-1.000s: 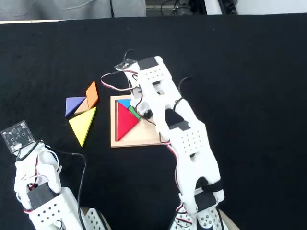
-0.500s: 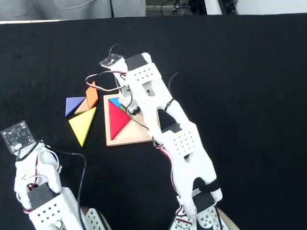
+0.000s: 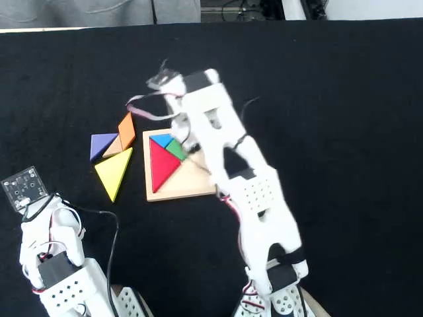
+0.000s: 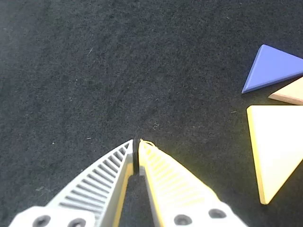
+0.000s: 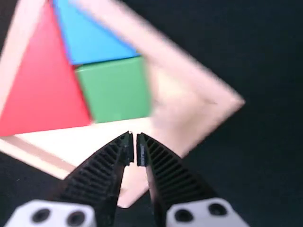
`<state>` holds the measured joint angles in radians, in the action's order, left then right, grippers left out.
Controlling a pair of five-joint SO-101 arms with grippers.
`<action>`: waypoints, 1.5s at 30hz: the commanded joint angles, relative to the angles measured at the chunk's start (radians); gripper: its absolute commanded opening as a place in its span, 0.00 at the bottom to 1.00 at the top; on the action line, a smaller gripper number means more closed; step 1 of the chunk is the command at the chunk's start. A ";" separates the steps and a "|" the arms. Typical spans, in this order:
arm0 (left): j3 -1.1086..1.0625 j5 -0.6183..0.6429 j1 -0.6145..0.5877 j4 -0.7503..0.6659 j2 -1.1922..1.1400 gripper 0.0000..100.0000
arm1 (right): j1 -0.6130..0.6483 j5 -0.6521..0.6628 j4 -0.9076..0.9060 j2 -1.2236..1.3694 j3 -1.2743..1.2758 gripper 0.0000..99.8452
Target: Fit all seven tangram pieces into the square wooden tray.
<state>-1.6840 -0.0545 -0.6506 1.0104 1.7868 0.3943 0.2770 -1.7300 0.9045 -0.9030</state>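
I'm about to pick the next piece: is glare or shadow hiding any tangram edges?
High view: even light, no glare; the yellow triangle stands out against the black cloth, but the right arm covers one corner of the tray. Left wrist view: its face is bright, edges clear. Right wrist view: bare tray wood brightly lit, no shadow across the green square.

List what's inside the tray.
A red triangle, a blue triangle and a green square; the rest of the tray is bare wood. The right arm covers its right edge.
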 commanded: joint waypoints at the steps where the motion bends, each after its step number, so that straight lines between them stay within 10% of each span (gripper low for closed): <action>1: -0.018 -0.005 0.008 0.005 0.005 0.03 | -0.058 0.009 -0.011 0.002 -0.096 0.02; 26: -0.018 -0.005 0.008 0.005 0.005 0.03 | -0.121 0.002 -0.037 0.093 -0.249 0.02; 45: 0.019 0.002 0.079 -0.026 0.012 0.03 | -0.077 -0.095 0.215 -0.091 0.128 0.01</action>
<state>-1.6717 -0.0529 -0.5892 1.0027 1.7883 0.2885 0.1895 -1.5520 0.8416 -0.7725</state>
